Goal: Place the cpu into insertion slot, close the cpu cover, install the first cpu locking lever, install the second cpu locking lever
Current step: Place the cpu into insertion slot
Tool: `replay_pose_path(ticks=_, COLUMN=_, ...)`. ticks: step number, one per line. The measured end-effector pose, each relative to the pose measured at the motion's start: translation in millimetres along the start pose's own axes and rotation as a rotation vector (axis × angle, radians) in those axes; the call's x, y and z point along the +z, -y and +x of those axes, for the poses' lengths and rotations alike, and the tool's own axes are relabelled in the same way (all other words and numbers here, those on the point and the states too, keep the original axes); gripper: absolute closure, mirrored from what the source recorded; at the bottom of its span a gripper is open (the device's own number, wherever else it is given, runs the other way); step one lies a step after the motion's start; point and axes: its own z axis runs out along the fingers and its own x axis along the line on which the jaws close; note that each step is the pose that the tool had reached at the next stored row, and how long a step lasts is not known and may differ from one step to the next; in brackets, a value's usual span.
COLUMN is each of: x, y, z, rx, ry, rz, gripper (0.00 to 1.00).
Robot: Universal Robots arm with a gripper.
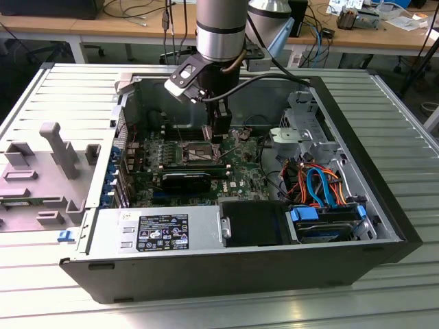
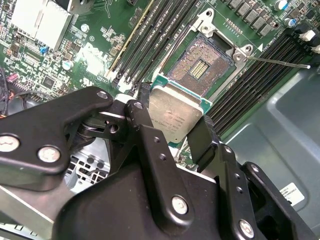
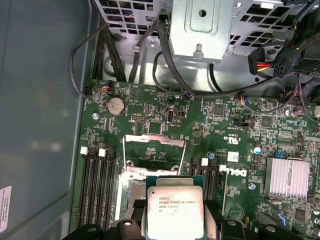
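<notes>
Above the green motherboard [image 2: 95, 50], the jaws pinch the cpu [image 2: 175, 112] by its edges over the insertion slot [image 2: 200, 70].

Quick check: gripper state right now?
Gripper: part open, holding the cpu, not yet seated in the open socket.

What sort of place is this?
Probably a robotics or electronics lab: an opened computer case lies on a ribbed metal table, wooden benches behind carry cables, and a robot arm holds a cpu in its jaws above the motherboard.
</notes>
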Motion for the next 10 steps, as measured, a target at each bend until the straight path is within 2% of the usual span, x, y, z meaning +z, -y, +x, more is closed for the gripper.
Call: replay_pose_path(ticks=10, x=0.0, y=0.0, z=0.0, rx=0.015, ry=0.0, rz=0.0004, gripper=0.46)
